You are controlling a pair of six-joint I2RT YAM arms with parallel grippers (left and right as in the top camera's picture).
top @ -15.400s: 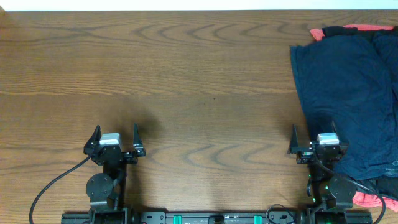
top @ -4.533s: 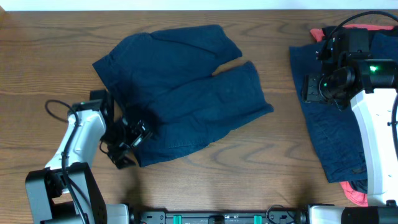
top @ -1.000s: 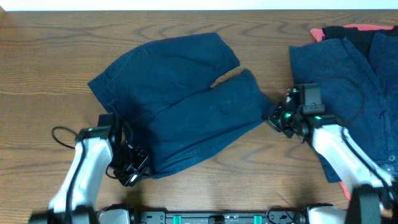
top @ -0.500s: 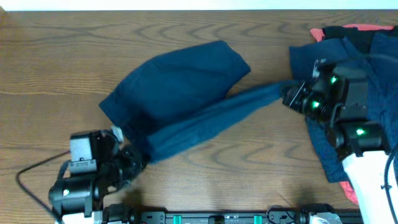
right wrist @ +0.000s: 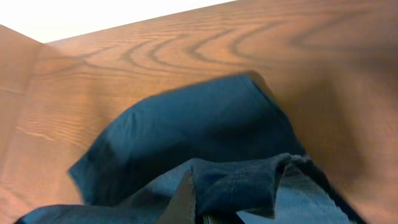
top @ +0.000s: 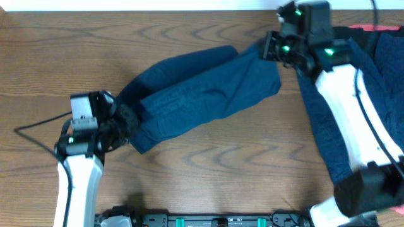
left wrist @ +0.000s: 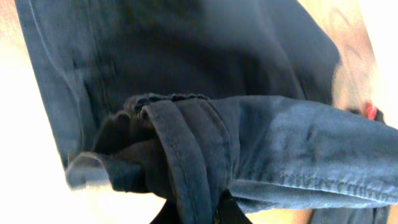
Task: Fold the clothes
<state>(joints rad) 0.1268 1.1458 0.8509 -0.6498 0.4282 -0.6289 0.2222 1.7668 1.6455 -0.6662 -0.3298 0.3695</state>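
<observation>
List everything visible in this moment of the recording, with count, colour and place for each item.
brown wooden table: one, brown, fills the overhead view
navy-blue fabric shorts: one pair, dark navy, centre of the table, stretched between the two grippers
pile of navy-blue fabric garments: count unclear because the layers overlap, dark navy, right edge of the table, partly under the right arm
coral-red fabric garment: one visible, coral-red, a strip at the far right corner beyond the navy pile
black cables: two, black, one on each arm
left gripper: one, black, shut on the shorts' near left end
right gripper: one, black, shut on the shorts' far right end
</observation>
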